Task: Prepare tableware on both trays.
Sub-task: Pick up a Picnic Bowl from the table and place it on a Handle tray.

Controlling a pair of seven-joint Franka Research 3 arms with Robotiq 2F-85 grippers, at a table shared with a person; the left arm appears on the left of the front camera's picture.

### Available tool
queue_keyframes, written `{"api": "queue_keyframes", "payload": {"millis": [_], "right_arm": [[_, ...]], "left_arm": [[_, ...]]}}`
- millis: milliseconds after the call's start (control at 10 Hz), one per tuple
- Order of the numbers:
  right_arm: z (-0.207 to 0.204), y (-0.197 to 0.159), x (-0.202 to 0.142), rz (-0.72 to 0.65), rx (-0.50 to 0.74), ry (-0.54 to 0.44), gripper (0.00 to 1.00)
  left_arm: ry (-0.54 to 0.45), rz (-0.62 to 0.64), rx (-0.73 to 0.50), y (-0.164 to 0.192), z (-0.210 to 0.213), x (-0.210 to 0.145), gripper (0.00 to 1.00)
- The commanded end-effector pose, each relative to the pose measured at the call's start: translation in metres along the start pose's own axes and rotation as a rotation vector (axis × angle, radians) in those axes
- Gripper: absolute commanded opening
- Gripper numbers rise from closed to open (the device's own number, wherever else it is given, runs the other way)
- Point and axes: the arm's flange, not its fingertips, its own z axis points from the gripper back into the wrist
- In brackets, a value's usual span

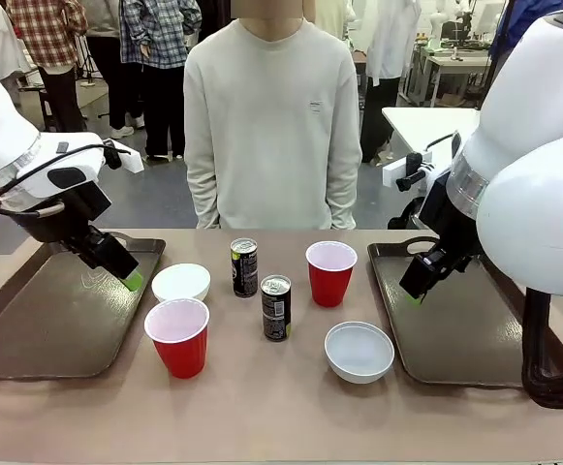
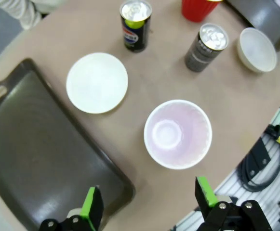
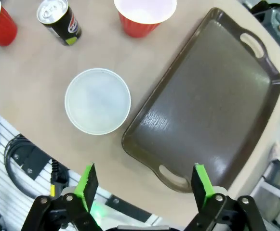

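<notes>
The left tray and right tray, both large, dark brown, glossy, rectangular w/ raised rims, are seen bare: nothing loaded yet. All tableware is left on the tan surface btw them. The near red cup, plastic w/ white inside, is set by the left tray's near right corner. The far red cup is set farther off, right of centre. The left bowl, small, round, white, is placed just beside the left tray, and the right bowl just beside the right tray. The far can and near can, slim, black, silver-topped, are stood close together in the middle.

The left end effector is held over the left tray's right edge, the right end effector over the right tray's left edge. In the wrist views both are spread wide w/ nothing gripped.

Risks, as judged: the cans are tall, narrow and close, so one could be toppled by a finger aimed at the other. Thin cup walls could be buckled if squeezed hard. A bowl pinched by its rim could be dropped. Anything carried low could be snagged on a raised rim. If both arms are sent to the middle together, a clash is poss.
</notes>
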Motion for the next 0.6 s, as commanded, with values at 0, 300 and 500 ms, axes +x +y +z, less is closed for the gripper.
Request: {"api": "queue_keyframes", "payload": {"millis": [0,300,500], "right_arm": [[0.001,-0.024,0.008,0.035,0.365,-0.064,1.00],[-0.024,-0.143,-0.034,-0.266,0.872,-0.209,1.00],[-0.046,-0.188,-0.070,-0.427,1.071,-0.316,1.00]], "left_arm": [[-0.139,-0.113,-0.565,0.022,0.012,0.011,1.00],[-0.466,0.094,-0.808,0.105,0.053,-0.027,1.00],[-0.590,0.273,-0.817,0.138,0.065,-0.071,1.00]]}}
